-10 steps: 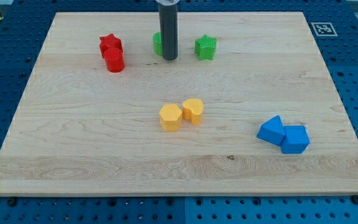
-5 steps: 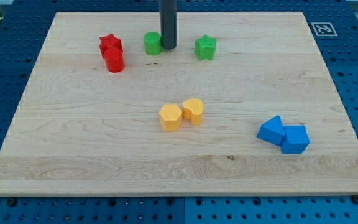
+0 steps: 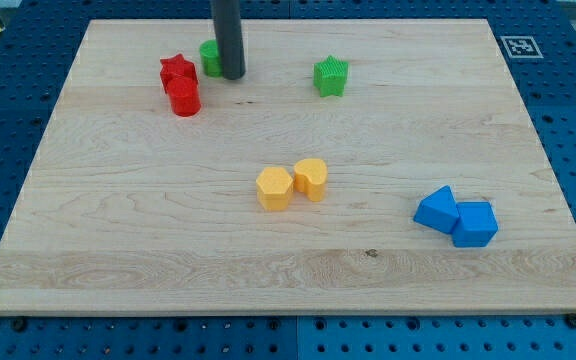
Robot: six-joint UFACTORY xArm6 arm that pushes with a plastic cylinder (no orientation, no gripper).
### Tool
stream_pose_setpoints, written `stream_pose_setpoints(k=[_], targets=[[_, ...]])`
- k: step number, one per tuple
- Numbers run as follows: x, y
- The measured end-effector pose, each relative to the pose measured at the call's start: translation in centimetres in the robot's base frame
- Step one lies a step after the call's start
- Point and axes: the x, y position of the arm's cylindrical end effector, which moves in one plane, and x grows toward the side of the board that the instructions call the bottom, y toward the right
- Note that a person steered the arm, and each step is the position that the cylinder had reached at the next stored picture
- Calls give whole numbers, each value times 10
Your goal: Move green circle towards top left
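Red star (image 3: 176, 69) and red cylinder (image 3: 184, 97), touching each other, sit just to the view's left of my tip, the cylinder a bit lower in view. Green circle (image 3: 209, 57) is pressed against the left side of the rod, partly hidden behind it, just up-left of my tip (image 3: 233, 76), near the board's top edge and left of centre. My tip is a bare rod end with nothing to open or close; it grips nothing and only touches the green circle from the view's right. Green star (image 3: 332, 76) stands apart to the view's right of my tip, at about the same height in view. Two yellow blocks, a hexagon-like one (image 3: 274, 188) and a rounder one (image 3: 311, 178), touch each other well below my tip and slightly right. Two blue blocks (image 3: 456, 217), touching, lie far down-right of my tip near the right edge of the wooden board (image 3: 118, 250).
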Motion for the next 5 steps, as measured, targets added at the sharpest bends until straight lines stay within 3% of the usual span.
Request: stream_pose_setpoints(k=[3,5], targets=[[-6,-3],[-37,-28]])
